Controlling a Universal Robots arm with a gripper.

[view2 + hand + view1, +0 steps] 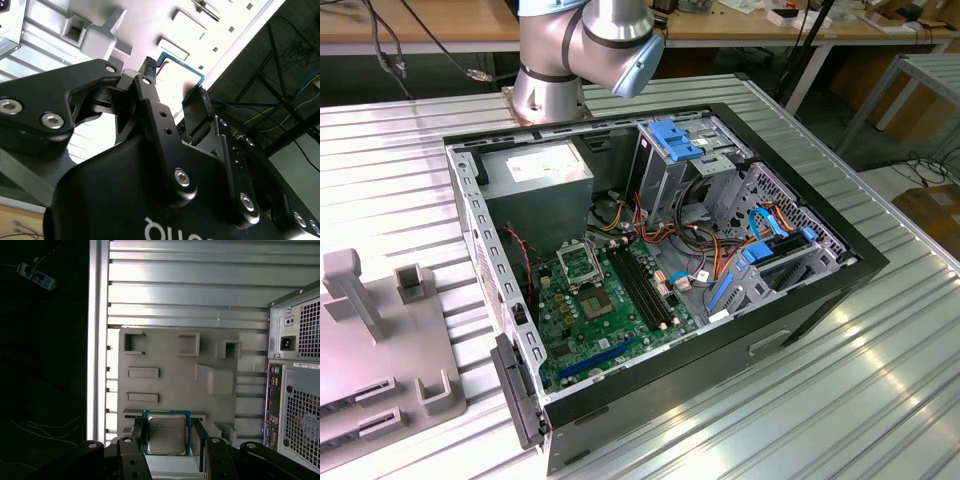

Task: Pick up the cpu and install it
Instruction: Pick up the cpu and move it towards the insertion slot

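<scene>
The cpu (pixel 166 436) is a small square chip with a silver-grey metal top and a green rim. My gripper (pixel 168 429) is shut on it, one black finger on each of two opposite edges. In the first wrist view the chip hangs well above the grey fixture plate (pixel 170 385) on the slatted table. Its green edge (pixel 176 58) shows between the fingertips (pixel 148 67) in the second wrist view. The open computer case (pixel 860 262) lies on the table in the exterior view, with the silver socket frame (pixel 582 264) on the green motherboard (pixel 605 335).
The arm's base (pixel 548 85) stands behind the case. A grey power supply box (pixel 535 180) fills the case's back corner, with RAM slots (pixel 645 285), cables and blue drive brackets (pixel 672 138) nearby. The grey fixture (pixel 380 340) sits at the exterior view's left.
</scene>
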